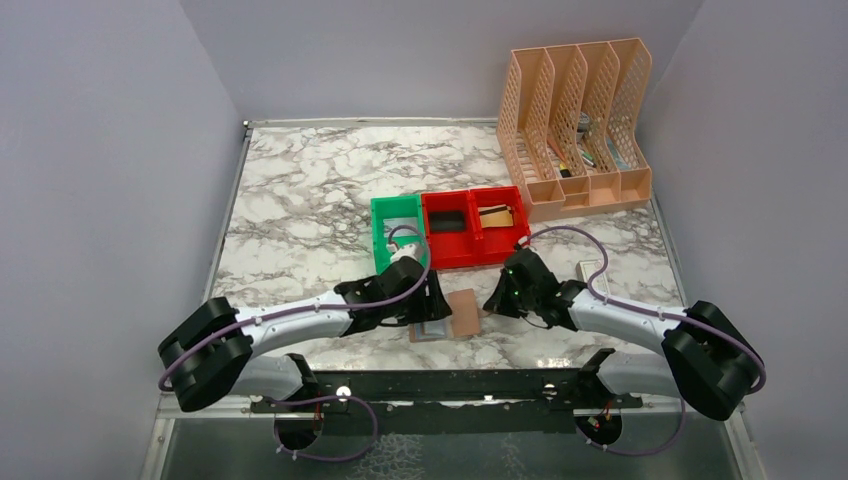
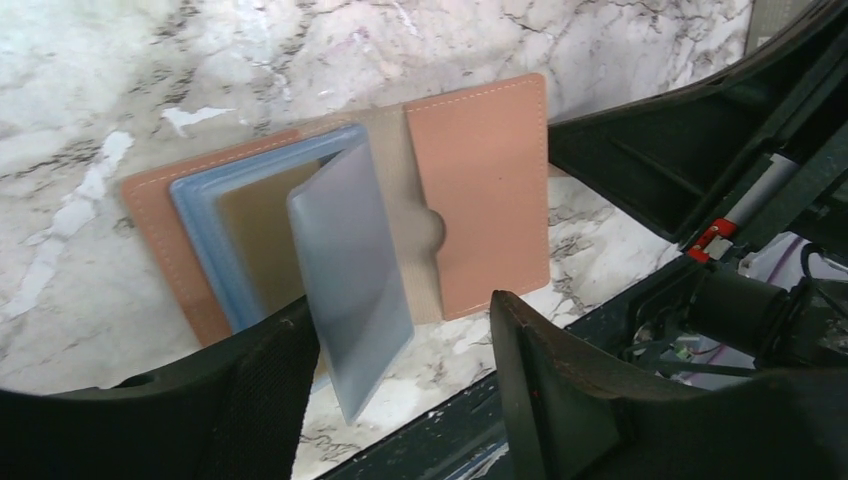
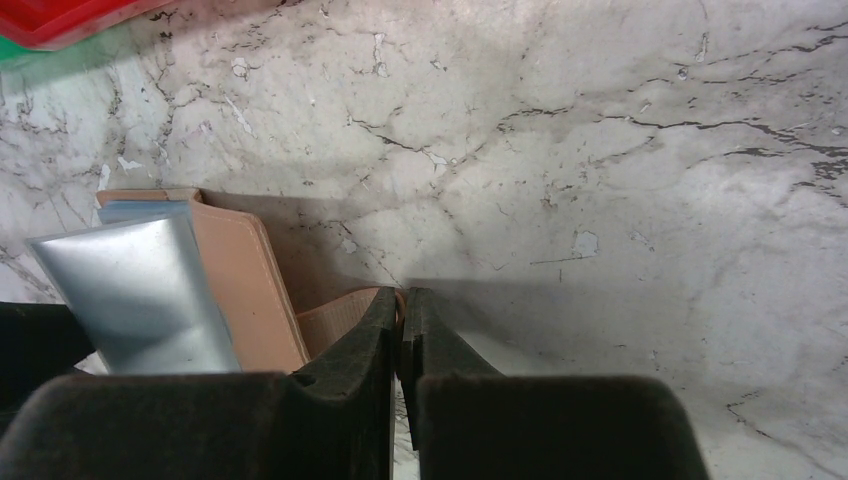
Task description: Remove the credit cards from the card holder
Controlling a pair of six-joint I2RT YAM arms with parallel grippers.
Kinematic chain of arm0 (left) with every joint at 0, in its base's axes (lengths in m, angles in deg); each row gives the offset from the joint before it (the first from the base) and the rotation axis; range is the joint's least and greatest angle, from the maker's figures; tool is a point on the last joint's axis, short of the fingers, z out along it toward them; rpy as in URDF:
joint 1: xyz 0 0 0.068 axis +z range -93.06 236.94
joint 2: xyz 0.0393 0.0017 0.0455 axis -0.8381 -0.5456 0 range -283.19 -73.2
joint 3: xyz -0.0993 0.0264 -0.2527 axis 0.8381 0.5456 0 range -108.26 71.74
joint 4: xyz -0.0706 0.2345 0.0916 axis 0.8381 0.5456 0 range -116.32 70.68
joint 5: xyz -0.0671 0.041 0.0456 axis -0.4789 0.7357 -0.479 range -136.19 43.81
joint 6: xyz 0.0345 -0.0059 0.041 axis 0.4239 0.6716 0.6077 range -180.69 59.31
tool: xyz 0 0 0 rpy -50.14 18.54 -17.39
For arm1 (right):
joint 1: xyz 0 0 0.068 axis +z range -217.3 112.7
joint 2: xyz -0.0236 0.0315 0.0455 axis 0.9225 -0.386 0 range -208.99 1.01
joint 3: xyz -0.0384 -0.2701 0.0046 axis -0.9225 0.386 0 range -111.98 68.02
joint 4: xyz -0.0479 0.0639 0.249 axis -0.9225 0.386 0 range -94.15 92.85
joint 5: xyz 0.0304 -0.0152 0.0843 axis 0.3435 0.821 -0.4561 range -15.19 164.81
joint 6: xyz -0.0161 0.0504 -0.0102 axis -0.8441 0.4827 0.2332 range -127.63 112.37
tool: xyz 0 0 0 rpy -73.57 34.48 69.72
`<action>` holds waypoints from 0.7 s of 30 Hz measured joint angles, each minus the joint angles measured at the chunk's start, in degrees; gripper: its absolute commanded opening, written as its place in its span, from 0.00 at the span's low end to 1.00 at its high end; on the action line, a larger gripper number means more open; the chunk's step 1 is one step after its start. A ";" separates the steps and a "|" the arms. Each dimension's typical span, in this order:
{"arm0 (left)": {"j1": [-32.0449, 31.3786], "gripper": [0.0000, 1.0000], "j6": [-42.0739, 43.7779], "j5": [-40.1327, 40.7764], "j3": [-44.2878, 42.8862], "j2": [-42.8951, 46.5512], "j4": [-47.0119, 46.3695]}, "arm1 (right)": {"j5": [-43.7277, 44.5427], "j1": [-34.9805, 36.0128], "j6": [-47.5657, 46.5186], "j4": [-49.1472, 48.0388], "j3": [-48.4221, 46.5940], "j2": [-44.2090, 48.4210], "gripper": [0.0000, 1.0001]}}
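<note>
The left end effector (image 2: pixel 402 305) hangs low over the open card holder (image 2: pixel 480 190), its fingers well apart. A silver-grey plastic sleeve stands tilted up between them, still attached to the holder, its lower edge against the nearer left finger (image 2: pixel 270 400). The other finger is clear of it, so nothing is gripped yet. The gap looks set to straddle the sleeve's width before a pinch. The right end effector (image 3: pixel 402 300) is closed tight, its tips at the outer edge of the holder's brown flap, probably to pin the holder to the worktop (image 2: pixel 150 80) while a card slides out. Whether the flap is nipped or only pressed, I cannot tell. Behind the raised sleeve, a blue-framed pocket shows a tan face, perhaps a card. No brand, number or lettering is readable on either.
</note>
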 measured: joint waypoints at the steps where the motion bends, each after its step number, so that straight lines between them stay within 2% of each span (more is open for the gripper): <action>1: 0.00 0.59 0.02 -0.39 -0.20 -0.48 -0.59 | 0.00 0.00 0.00 0.02 -0.02 0.00 0.01; 6: -0.02 0.48 0.37 -5.20 -1.70 -4.15 -5.79 | 0.11 0.00 -0.20 1.49 -0.57 0.20 0.11; 9: -0.02 0.45 0.94 -8.28 -3.74 -6.97 -8.76 | 1.18 0.00 -0.98 4.50 -0.81 2.19 0.27; 12: -0.02 0.43 1.62 -9.86 -6.40 -10.32 -10.27 | 2.60 0.00 -2.45 7.10 -0.81 8.15 0.41; 15: -0.02 0.39 1.99 -10.10 -8.02 -13.22 -10.19 | 3.91 0.00 -3.30 9.42 -1.81 12.59 0.41; 21: -0.24 0.33 2.38 -10.58 -8.72 -18.58 -9.20 | 4.92 0.00 -5.27 12.81 -8.13 14.86 0.26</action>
